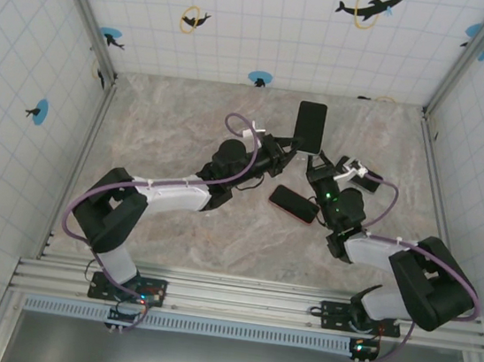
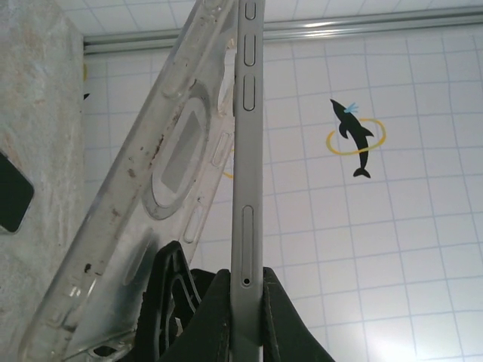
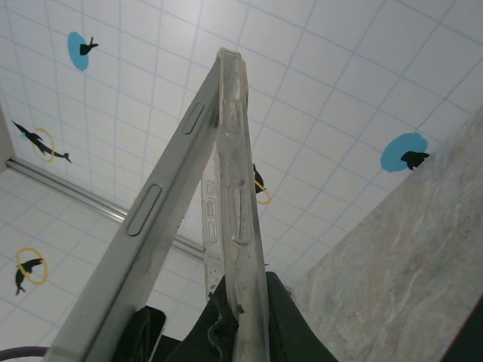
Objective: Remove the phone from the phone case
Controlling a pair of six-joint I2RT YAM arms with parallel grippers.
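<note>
Near the back of the marble-patterned tabletop, the slim grey-edged phone with a black face is held at its near end by the left arm. Just left of the phone, the left gripper reaches in. Just right of it sits the right gripper.

In the left wrist view, the left gripper has its black fingers clamped flat on the two faces of the phone. The phone's long side edge, with buttons, runs straight up from them. The clear plastic phone case leans away to the left of the phone. It meets the phone at the far end and stands apart from it near the fingers.

In the right wrist view, the right gripper has its fingers pinched on the rim of the case, and the phone slants off to the left of it.

Towards the arm bases from the phone, a dark flat slab with a red edge lies on the table, close below both wrists. Bare tabletop spreads wide to the left of the phone and more narrowly to its right. The tiled back wall stands just beyond it.

The left arm stretches long and low from its base, with its elbow well left of the phone. The right arm is folded tightly, with its forearm pointing up at the phone.
</note>
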